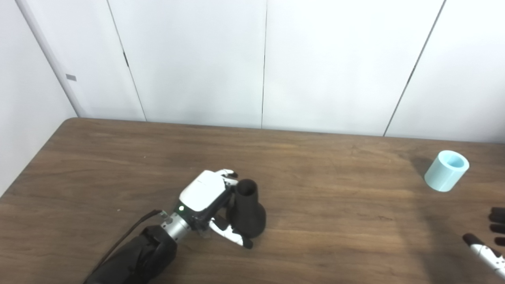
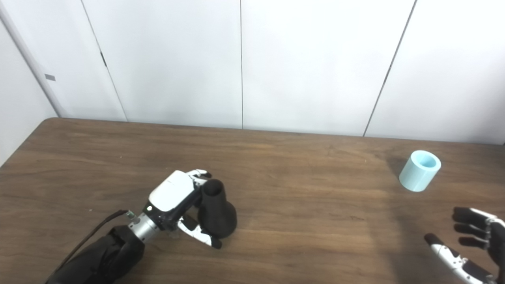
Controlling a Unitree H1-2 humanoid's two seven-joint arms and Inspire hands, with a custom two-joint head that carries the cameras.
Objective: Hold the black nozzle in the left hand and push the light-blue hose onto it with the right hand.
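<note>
Fingers [image 2: 199, 173] of the left robot hand [image 2: 177, 201] curl around the narrow neck of the black nozzle [image 2: 216, 213], with the thumb reaching under its wide base, so the robot hand is closed on it. Its arm enters from the lower left of the frame in a dark sleeve, the white back of the palm turned upward. The nozzle looks matte and funnel-shaped: a broad rounded base low in the frame, tapering to an open tube mouth. Its long axis runs roughly up the frame, leaning slightly left, mouth pointing up, its opening facing the camera; its base sits at the tabletop [image 2: 300, 189], a brown wood-grain surface.

At the lower right of the frame the right robot hand [image 2: 473, 236] hovers with dark fingers spread wide, holding nothing. The light-blue hose [image 1: 446, 170], a short smooth hollow cylinder, stands tilted on the tabletop at the right, its open end facing up and right, well apart from both robot hands.
</note>
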